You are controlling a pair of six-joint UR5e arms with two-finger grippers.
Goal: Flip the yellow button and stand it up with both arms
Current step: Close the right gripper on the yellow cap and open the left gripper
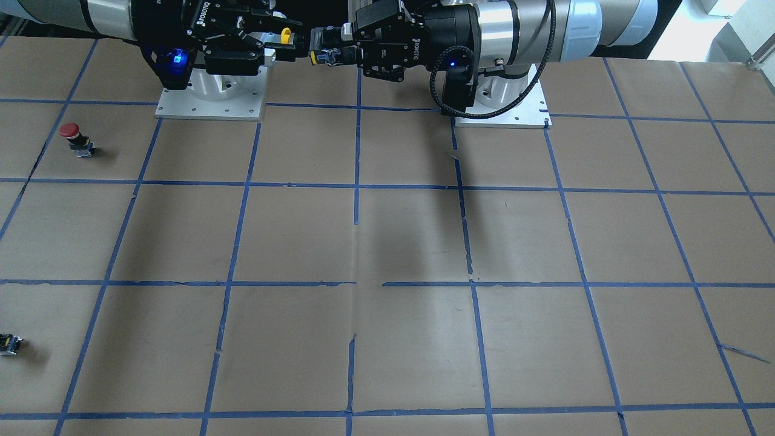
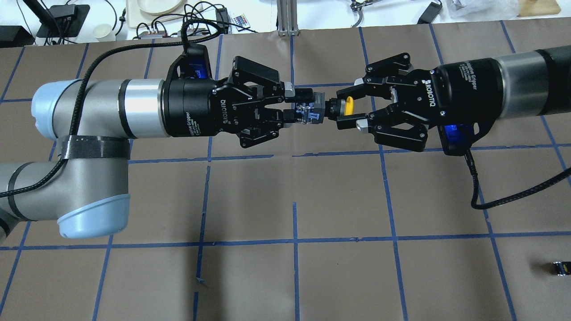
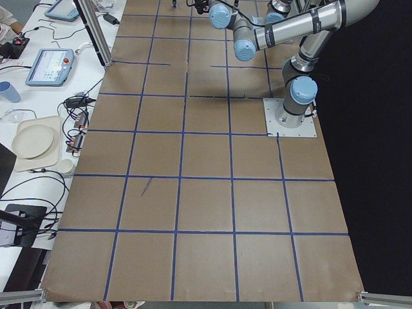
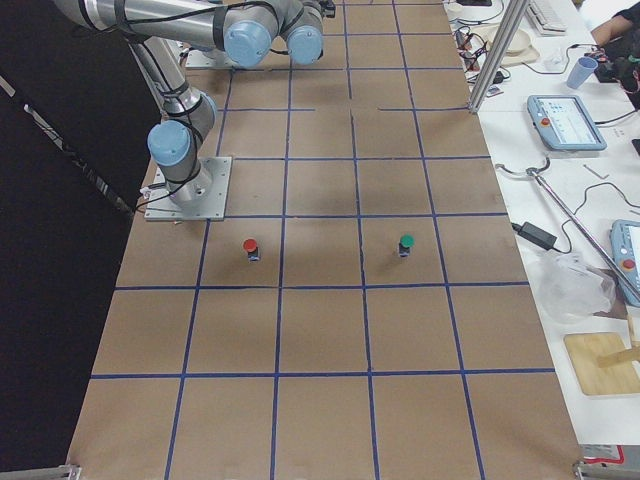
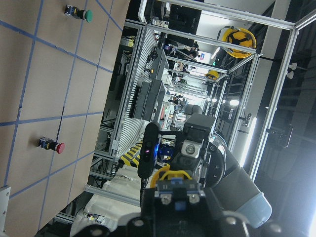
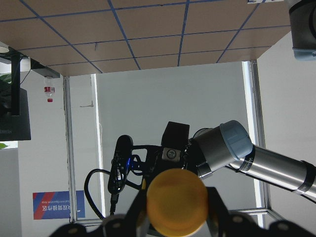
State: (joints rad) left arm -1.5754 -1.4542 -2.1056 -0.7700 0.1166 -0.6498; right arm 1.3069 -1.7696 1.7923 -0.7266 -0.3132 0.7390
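The yellow button [image 2: 349,106] is held in the air between my two grippers, lying sideways with its cap toward the right arm. My left gripper [image 2: 301,106] is shut on its black and grey body [image 2: 317,101]. My right gripper [image 2: 352,107] is shut on the yellow cap, one finger on each side. In the front-facing view the button [image 1: 284,35] hangs over the table's robot side between the right gripper [image 1: 282,39] and the left gripper [image 1: 327,49]. The right wrist view shows the cap [image 6: 177,200] face-on between its fingers [image 6: 213,217]. The left wrist view shows the body [image 5: 177,193].
A red-capped button [image 1: 72,136] stands on the table on the right arm's side, also in the exterior right view [image 4: 250,246]. A green-capped button [image 4: 405,243] stands farther out. The red-capped button's small black body shows at the top view's right edge, its cap out of frame. Arm base plates [image 1: 212,100] sit below the grippers.
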